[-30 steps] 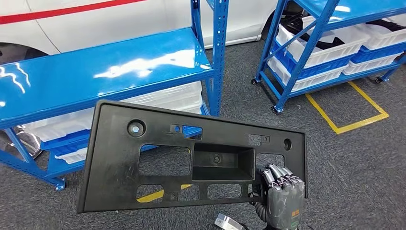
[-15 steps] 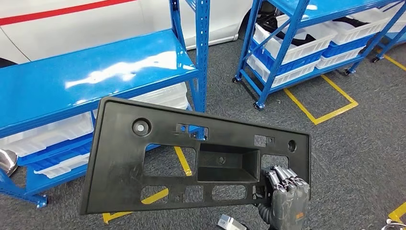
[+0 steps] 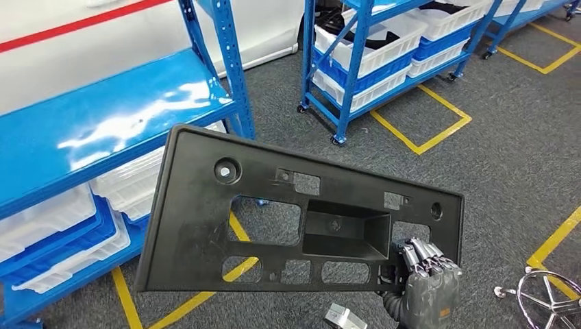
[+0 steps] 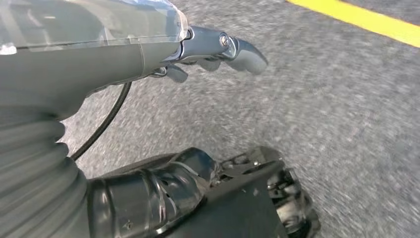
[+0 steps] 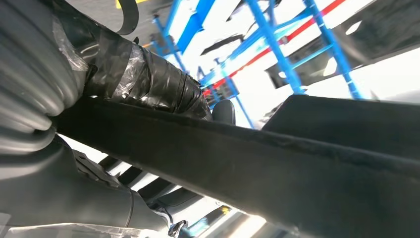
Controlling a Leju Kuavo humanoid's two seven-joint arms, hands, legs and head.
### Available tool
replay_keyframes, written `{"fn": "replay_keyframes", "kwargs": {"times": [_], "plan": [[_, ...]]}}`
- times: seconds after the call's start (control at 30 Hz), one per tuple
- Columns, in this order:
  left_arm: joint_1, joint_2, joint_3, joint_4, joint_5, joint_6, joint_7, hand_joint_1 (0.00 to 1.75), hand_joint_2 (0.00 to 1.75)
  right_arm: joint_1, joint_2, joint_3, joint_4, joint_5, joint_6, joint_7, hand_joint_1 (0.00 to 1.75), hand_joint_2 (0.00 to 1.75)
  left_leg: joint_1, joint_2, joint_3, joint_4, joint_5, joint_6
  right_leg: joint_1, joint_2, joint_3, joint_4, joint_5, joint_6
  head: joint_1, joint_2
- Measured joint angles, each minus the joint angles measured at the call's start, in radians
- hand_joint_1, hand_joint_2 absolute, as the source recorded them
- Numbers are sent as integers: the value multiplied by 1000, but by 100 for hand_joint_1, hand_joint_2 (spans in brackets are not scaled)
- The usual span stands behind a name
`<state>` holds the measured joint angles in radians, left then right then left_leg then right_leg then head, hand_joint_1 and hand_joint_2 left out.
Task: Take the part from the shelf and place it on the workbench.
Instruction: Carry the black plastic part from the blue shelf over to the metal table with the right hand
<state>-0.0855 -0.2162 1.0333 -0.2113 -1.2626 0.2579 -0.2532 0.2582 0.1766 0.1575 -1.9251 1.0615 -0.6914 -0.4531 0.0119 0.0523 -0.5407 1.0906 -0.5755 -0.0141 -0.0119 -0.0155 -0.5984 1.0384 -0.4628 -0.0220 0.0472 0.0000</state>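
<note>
Part (image 3: 205,205) gripped by my right hand (image 3: 426,284), beside the blue shelf (image 3: 103,123); carrying step; next I need the counter.

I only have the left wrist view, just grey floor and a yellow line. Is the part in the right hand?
Observer: Yes. In the head view the right hand grips the black panel at its lower right corner.
Operator: How is the panel sitting?
Observer: It stands on edge with its face toward the head camera, and its top edge slopes down toward the held end.
Operator: What's behind it?
Observer: A blue shelf stands behind its left end, with white bins on the lower levels.
</note>
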Motion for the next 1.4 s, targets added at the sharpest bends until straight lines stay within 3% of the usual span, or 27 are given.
{"fn": "replay_keyframes", "kwargs": {"times": [0.07,0.1,0.13,0.2,0.27,0.33,0.4,0.47,0.53,0.6,0.63,0.67,0.7,0.77,0.8,0.83,0.9,0.93,1.0,1.03,1.1,1.13,1.17,1.23,1.3,1.37,1.4], "plan": [[2,0,1,0,0,0,0,0,175,1,6,-4,-1,-2,0,-2,175,175,1,-35,-59,132,-63,-3,2,23,-1,0,1,-5,0,0],[4,0,1,0,0,0,0,0,175,2,8,-7,-1,-2,0,-3,175,175,1,-40,-84,183,-77,-3,3,36,-1,1,1,-6,0,0],[5,0,2,0,0,0,0,0,175,3,8,-9,-1,-2,0,-3,175,175,1,-43,-95,201,-71,-2,4,50,-1,2,1,-6,0,0],[5,0,4,0,0,0,0,0,175,4,10,-13,-1,-2,0,-4,175,175,1,-52,-67,125,-5,3,6,78,1,5,1,-6,0,0],[6,0,6,0,0,0,1,0,175,4,14,-17,-2,-4,0,-6,175,175,2,-98,-16,-3,57,11,5,102,-3,11,1,-2,0,0],[5,0,8,0,0,0,1,0,175,6,19,-23,-5,-7,0,-13,175,175,2,-135,5,-62,69,15,2,124,-14,14,5,9,0,0],[4,0,10,0,0,1,2,0,175,12,24,-29,-10,-8,0,-21,175,175,1,-123,9,-73,71,22,-2,145,-21,12,12,25,0,0],[4,-1,10,0,1,1,2,0,175,17,25,-36,-16,-8,0,-25,175,175,5,-96,14,-87,79,35,2,115,-33,33,-3,34,2,0],[5,-1,12,0,0,1,2,0,175,19,27,-41,-19,-7,0,-25,175,175,3,-66,17,-95,83,44,5,55,-76,127,-58,39,4,0],[7,-1,14,0,0,1,2,0,175,21,28,-45,-19,-8,0,-25,175,175,0,-36,17,-94,81,46,1,30,-131,244,-110,45,5,0],[7,-1,14,0,1,1,2,0,175,23,28,-48,-19,-8,0,-25,175,175,-1,-21,17,-94,79,46,-1,26,-141,269,-113,47,5,0],[7,-1,14,0,1,1,2,0,175,24,28,-50,-19,-8,0,-25,175,175,-1,-7,18,-93,78,45,-3,21,-132,257,-98,49,5,0],[6,-1,15,0,1,1,3,0,175,25,28,-52,-19,-8,0,-25,175,175,-1,5,21,-93,75,43,-5,11,-101,206,-68,49,5,0],[6,-1,15,0,0,1,3,0,175,24,29,-54,-20,-10,0,-26,175,175,-4,26,27,-90,67,35,1,-33,-27,73,-21,45,5,0],[6,-1,15,0,0,1,3,0,175,24,31,-54,-20,-11,0,-29,175,175,-6,35,30,-88,63,29,4,-50,-4,30,-11,39,5,0],[5,-1,15,0,0,1,3,0,175,24,32,-55,-21,-14,0,-32,175,175,-9,43,32,-87,60,24,9,-59,4,11,-12,33,4,0],[1,-1,16,0,1,1,3,0,175,26,36,-58,-25,-19,0,-38,175,175,-10,62,36,-88,57,15,12,-42,1,7,-12,19,4,0],[-1,-1,16,0,1,1,3,0,175,28,38,-61,-28,-21,0,-40,175,175,-8,57,37,-83,50,10,12,-32,2,4,-11,12,4,0],[-3,-2,16,0,1,1,2,0,175,28,43,-64,-32,-23,-1,-42,175,175,-4,15,17,-33,13,1,8,-11,4,-3,-7,-2,4,0],[-2,-2,16,0,1,1,2,0,175,28,45,-66,-34,-24,-1,-43,175,175,-1,-14,-9,23,-17,-1,7,-1,5,-4,-5,-7,3,0],[3,-2,17,0,1,1,2,0,175,28,50,-69,-34,-30,-1,-51,175,175,-1,-40,-76,154,-69,-3,8,23,4,-3,-5,-13,3,0],[4,-2,17,0,1,1,2,0,175,29,53,-71,-34,-36,-1,-58,175,175,-1,-42,-98,193,-73,-3,9,37,5,-3,-5,-13,3,0],[5,-2,17,0,2,1,2,0,175,31,56,-74,-35,-43,-1,-68,175,175,-1,-43,-105,196,-57,-2,10,52,6,-2,-5,-13,3,0],[4,-2,17,0,2,1,1,0,175,35,65,-82,-39,-59,-1,-87,175,175,-1,-58,-70,100,17,3,9,79,8,1,-5,-12,3,0],[6,-1,18,0,1,2,1,0,175,37,74,-90,-44,-73,-1,-101,175,175,2,-107,-25,-17,69,10,8,104,4,7,-6,-7,3,0],[8,-1,19,0,1,2,1,0,175,39,82,-98,-50,-82,-1,-109,175,175,1,-135,-9,-63,75,16,5,124,-7,10,-2,5,3,0],[7,-1,19,0,0,3,0,0,175,41,85,-103,-51,-84,-1,-111,175,175,-1,-127,-6,-70,76,18,3,135,-11,9,1,13,3,0]]}}
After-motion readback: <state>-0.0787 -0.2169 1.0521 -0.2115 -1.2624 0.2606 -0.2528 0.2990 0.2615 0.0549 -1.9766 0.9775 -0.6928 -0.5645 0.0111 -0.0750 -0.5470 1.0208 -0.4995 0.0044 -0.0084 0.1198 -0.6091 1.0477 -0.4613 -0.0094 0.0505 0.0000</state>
